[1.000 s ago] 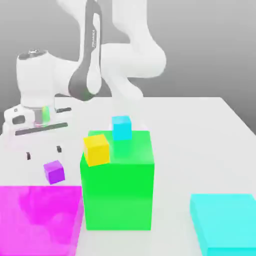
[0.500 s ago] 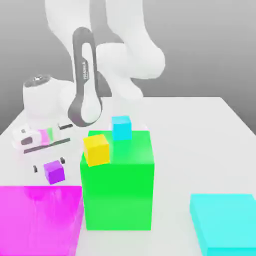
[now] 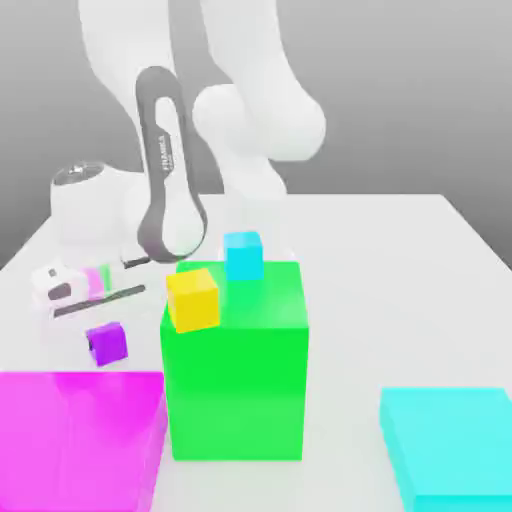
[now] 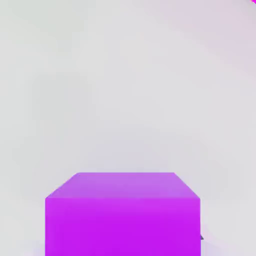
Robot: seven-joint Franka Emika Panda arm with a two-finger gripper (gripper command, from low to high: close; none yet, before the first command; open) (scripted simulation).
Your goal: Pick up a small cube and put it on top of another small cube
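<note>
Down at the exterior view's left, on the white tabletop (image 3: 400, 250), the gripper (image 3: 100, 330) sits clamped shut on the small plain purple cube (image 3: 106, 343), which rests just beside the big magenta block (image 3: 80, 435). Risk ahead, I'd judge: a shallow pinch lets it slip on the lift, or a low carry clips the tall green block (image 3: 235, 370) bearing the small yellow cube (image 3: 193, 298) and small cyan cube (image 3: 243, 255).

small cube (image 3: 106, 343) plain purple; yellow cube (image 3: 193, 298) and cyan cube (image 3: 243, 255) on bright green block (image 3: 235, 380); magenta block (image 3: 80, 438); cyan slab (image 3: 450, 445); white arm (image 3: 240, 90), dark grey trim; worktop (image 3: 400, 290) pale grey-white
</note>
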